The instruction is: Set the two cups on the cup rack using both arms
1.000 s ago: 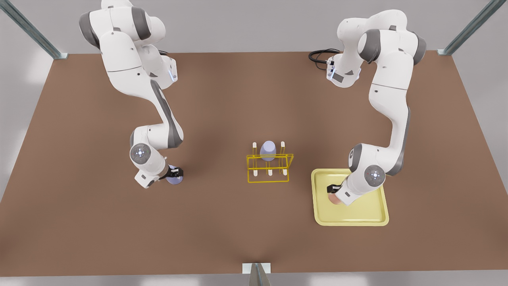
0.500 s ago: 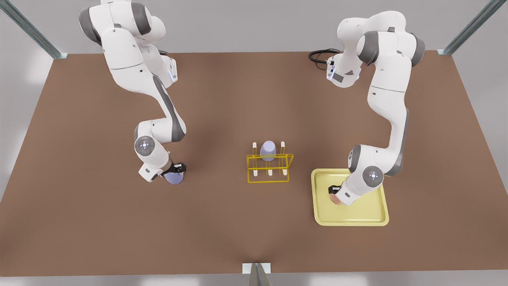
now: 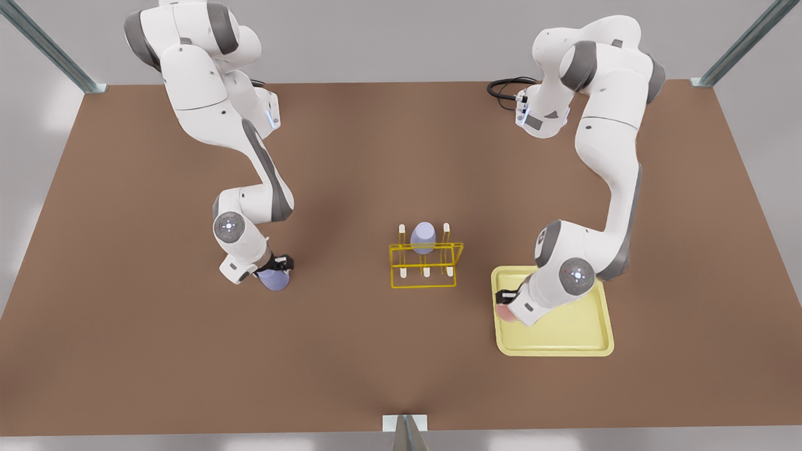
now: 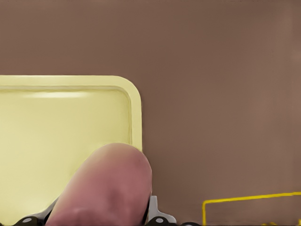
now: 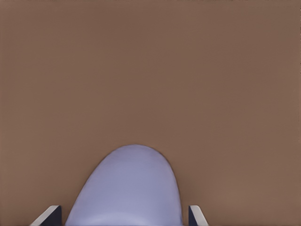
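Brown worktop (image 3: 376, 351). Right claw (image 3: 276, 270), front view's left, clamped on the lavender cup (image 3: 274, 279); lift clear, then invert over a free rack (image 3: 425, 266) peg. Left claw (image 3: 506, 300) clamped on the pink cup (image 4: 104, 186) at the tray (image 3: 564, 341) edge; stagger arrivals to avoid collision.

Gripped pink cup (image 3: 505, 312), lavender cup (image 3: 274, 279); yellow rack (image 3: 425, 265)

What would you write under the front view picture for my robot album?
Two white arms each hold a cup: the left gripper a pink cup over the yellow tray, the right gripper a lavender cup.
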`<state>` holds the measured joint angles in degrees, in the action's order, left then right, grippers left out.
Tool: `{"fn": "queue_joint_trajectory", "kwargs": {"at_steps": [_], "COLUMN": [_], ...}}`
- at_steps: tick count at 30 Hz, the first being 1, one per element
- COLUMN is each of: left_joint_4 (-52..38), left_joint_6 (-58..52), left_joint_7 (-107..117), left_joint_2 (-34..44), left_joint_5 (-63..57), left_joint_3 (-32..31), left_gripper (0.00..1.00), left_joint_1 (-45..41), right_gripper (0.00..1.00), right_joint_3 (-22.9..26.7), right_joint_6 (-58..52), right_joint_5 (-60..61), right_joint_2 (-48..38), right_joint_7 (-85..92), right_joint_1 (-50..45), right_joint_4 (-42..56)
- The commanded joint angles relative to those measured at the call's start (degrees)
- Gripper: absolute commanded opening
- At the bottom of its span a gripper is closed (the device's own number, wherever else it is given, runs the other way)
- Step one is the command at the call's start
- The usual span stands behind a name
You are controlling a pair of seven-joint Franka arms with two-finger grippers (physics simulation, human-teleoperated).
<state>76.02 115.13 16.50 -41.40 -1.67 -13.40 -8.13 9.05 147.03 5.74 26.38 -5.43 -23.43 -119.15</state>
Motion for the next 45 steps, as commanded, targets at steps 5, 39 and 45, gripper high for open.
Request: {"fn": "queue_joint_trajectory", "kwargs": {"at_steps": [5, 39, 45], "left_joint_4": [-3.07, -19.23, -6.16], "left_joint_6": [-15.2, -28.65, -30.95], "left_joint_7": [28.59, 34.13, -8.5], "left_joint_2": [0.44, 0.27, 20.82], "left_joint_5": [0.35, -1.67, -7.47], "left_joint_3": [-9.89, -11.39, -2.97], "left_gripper": [0.72, 1.0, 1.0], "left_joint_1": [-0.66, -3.21, 8.67], "right_gripper": [1.0, 0.79, 0.79], "right_joint_3": [0.0, -8.78, -13.62], "right_joint_6": [1.07, -0.52, -0.87], "right_joint_5": [0.15, 11.84, 22.65], "right_joint_2": [0.52, -2.12, -0.98], "right_joint_7": [0.24, 2.88, 2.88], "right_joint_1": [0.05, 0.93, 0.93], "right_joint_4": [0.23, 8.58, 16.22]}}
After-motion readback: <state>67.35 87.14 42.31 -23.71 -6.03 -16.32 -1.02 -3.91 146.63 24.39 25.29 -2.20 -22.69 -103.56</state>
